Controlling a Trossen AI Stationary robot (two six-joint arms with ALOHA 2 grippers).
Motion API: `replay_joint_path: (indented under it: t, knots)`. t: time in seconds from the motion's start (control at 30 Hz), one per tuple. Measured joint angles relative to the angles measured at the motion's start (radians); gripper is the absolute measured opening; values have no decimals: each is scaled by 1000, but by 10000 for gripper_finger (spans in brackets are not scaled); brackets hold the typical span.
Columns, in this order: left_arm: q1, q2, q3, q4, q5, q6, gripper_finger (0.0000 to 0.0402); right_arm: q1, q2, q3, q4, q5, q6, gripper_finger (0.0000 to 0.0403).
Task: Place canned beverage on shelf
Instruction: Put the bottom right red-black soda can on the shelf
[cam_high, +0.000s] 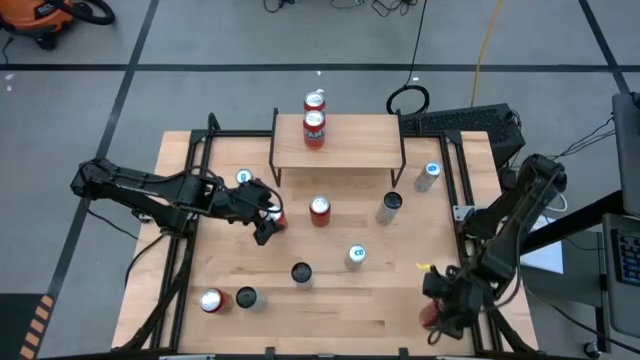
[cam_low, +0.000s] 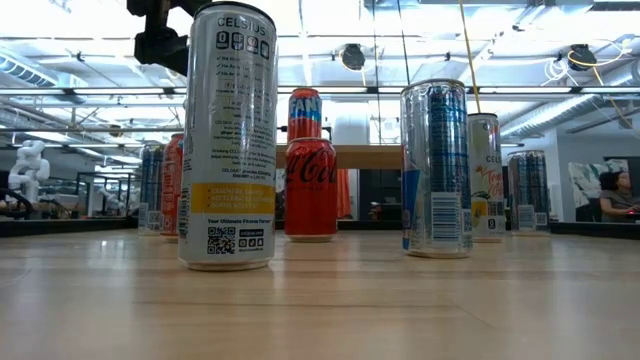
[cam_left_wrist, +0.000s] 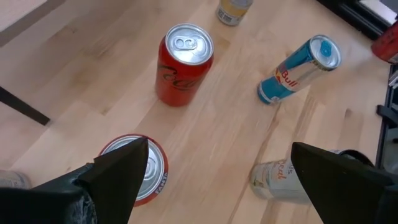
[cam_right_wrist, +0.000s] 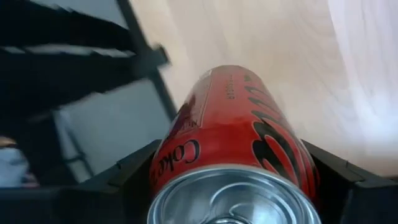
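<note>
Shelf (cam_high: 340, 145) stands at the far middle of the table (cam_high: 380, 300), carrying two red cans, one (cam_high: 314, 131) on its top toward the left end and another (cam_high: 315, 101) at its far edge. Right gripper (cam_high: 437, 315) sits at the near right corner of the table, its fingers (cam_right_wrist: 348, 186) pinching a red Coke can (cam_right_wrist: 233, 149), which the right wrist view shows tilted. Left gripper (cam_high: 266, 215) hangs over the left middle of the table with fingers spread wide, one fingertip (cam_left_wrist: 134, 165) over the lid of a red can (cam_left_wrist: 152, 174) below it. Another red cola can (cam_high: 320, 209) stands upright just right of it. A blue-and-silver can (cam_left_wrist: 298, 68) and several others stand about the table.
</note>
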Motion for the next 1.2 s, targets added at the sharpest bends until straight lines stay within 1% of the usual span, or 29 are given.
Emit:
replay_joint_path:
  t: [0.13,0.3,0.5,0.6,0.77,0.97,1.03,1.2]
  knots:
    - [0,0,0,56,-1,1,397,-70,-59,0,37,3,-1,279]
    - [0,0,0,158,-3,7,397,-142,-102,0,100,17,-5,279]
    - [0,0,0,300,-4,55,397,-208,-134,0,264,106,-33,279]
    - [0,0,0,362,-3,74,397,-245,-145,1,348,134,-38,279]
    - [0,0,0,437,-3,88,397,-321,-160,1,456,136,-39,279]
    - [-1,1,8,485,-3,108,397,-417,-163,1,487,133,40,279]
    - [-1,1,33,474,-3,117,397,-447,-163,1,500,133,53,279]
    - [-1,12,118,468,-4,200,397,-516,-163,1,523,130,39,279]
